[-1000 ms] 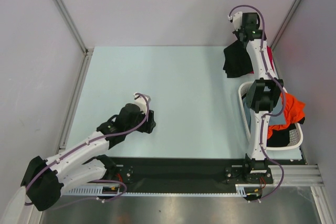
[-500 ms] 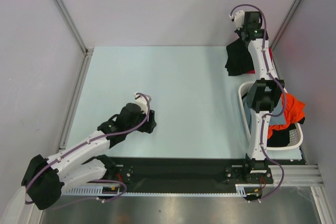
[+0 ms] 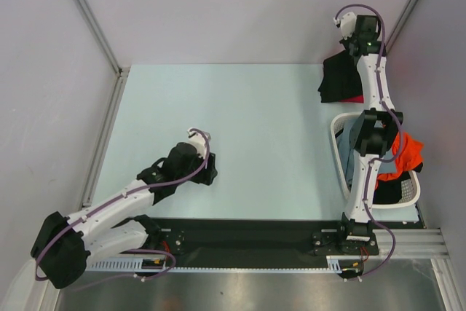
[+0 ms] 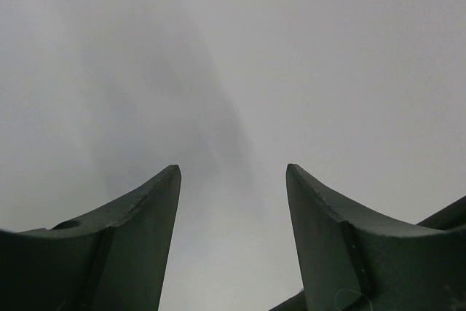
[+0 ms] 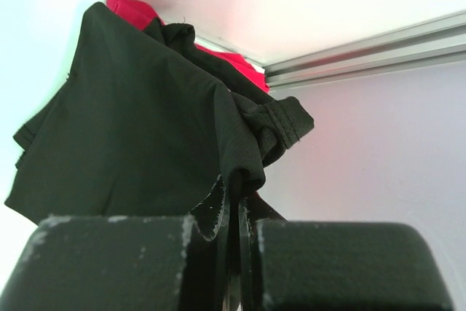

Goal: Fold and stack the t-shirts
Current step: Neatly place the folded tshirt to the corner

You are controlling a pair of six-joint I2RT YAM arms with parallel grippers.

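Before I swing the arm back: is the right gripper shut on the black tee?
Shut on it: in the wrist view the right gripper pinches a bunched fold of the black tee, jaws nearly touching.

We can read no text, number, brand or sign in any view. The soft black cloth t-shirt (image 5: 124, 136) shows no legible label, and the white perforated plastic basket (image 3: 337, 152) bears no lettering we can make out.
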